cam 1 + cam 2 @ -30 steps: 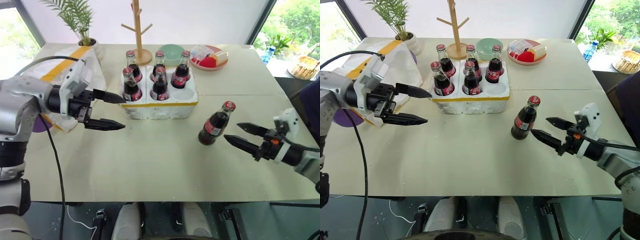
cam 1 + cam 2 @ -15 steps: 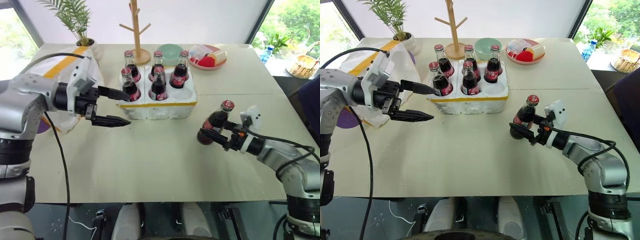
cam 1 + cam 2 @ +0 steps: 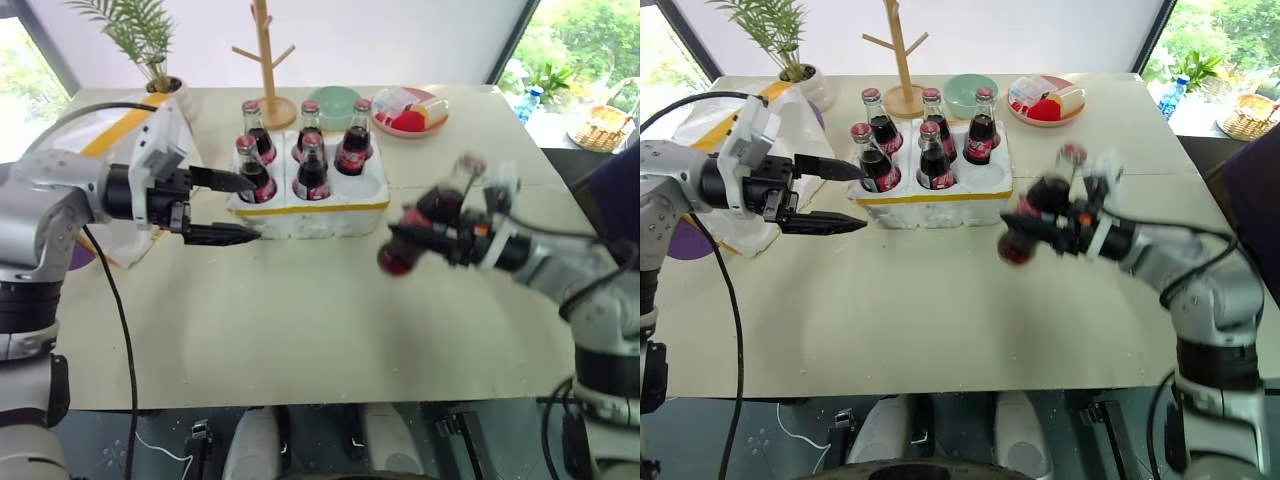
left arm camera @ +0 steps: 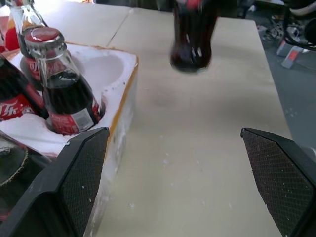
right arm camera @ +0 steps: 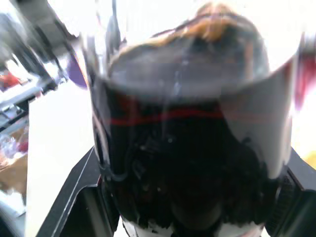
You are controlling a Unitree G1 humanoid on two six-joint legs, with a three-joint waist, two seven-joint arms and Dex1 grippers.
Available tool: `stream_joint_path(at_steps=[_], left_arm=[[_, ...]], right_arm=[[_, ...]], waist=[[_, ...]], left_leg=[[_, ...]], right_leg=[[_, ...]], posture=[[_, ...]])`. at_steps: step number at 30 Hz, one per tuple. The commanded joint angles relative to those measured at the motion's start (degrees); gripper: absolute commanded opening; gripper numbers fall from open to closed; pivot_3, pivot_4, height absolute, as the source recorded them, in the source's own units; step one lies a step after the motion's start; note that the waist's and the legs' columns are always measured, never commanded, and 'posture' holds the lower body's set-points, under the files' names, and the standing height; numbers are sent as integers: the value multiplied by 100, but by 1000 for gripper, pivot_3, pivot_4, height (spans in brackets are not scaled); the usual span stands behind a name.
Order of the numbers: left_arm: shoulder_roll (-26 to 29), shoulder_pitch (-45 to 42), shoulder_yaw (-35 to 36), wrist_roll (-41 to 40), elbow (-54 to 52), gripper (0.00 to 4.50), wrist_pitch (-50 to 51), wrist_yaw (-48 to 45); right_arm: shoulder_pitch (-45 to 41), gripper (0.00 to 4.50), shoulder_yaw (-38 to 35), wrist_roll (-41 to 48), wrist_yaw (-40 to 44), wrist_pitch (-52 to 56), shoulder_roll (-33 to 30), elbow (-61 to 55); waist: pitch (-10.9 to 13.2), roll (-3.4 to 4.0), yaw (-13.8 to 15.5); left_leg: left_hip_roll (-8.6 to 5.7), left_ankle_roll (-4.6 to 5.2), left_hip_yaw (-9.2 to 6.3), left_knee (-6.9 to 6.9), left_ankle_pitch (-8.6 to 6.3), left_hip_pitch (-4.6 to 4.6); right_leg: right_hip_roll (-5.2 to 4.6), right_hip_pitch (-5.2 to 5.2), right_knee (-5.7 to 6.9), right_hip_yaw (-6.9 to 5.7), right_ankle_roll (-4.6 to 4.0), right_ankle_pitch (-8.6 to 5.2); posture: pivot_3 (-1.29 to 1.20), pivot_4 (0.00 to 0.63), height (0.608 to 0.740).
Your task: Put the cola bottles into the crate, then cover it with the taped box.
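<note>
The crate, a low white foam tray with a thin yellow band, holds several upright cola bottles. Its front right well is empty. My right gripper is shut on one more cola bottle. That bottle hangs tilted above the table, to the right of the crate, and looms close in the right wrist view. My left gripper stands open at the crate's left end, empty. The left wrist view shows the crate's corner and the lifted bottle. The taped box lies at far left behind my left arm.
Behind the crate stand a wooden mug tree, a green bowl and a red plate with food items. A potted plant sits at the back left. A purple object lies by the left table edge.
My right gripper has closed on the loose cola bottle and lifted it off the table, up and left toward the crate. The left gripper has stayed where it was, open.
</note>
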Motion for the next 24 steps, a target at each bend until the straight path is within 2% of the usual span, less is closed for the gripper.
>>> stream_joint_path(at_steps=[1,4,8,16,24], left_arm=[[-2,59,298,-85,-133,4500,-52,204],[-45,79,327,-81,-171,4500,-93,323],[-7,107,430,-140,-293,4500,-39,438],[118,282,554,-197,-398,4500,-25,534],[80,147,450,-139,-230,4500,-122,552]], right_arm=[[-847,2750,517,-840,-244,-541,189,847],[-1688,2750,1102,-1785,-523,-1161,610,2280],[-2138,2750,1484,-2463,-368,-1846,995,3468],[-2364,2750,1391,-2704,-134,-2171,1395,3918],[-2053,2750,1732,-3210,88,-2171,1378,3720]], waist=[[-2,-3,-2],[-2,-5,42],[-1,-3,-26],[0,-2,-7],[1,-1,-13]], left_leg=[[0,0,0,-1,0,-1],[-1,0,5,-2,0,-8],[-9,2,21,1,-1,-19],[-4,-4,18,-4,2,-19],[-4,-7,17,-7,4,-19]], right_leg=[[1,0,0,-1,0,0],[0,-2,-3,-3,0,0],[-11,-20,-2,12,3,2],[-11,-19,1,5,3,2],[-10,-19,-1,4,3,1]], posture=[[0,150,740],[0,150,740],[0,150,740],[0,150,740],[0,150,740]])
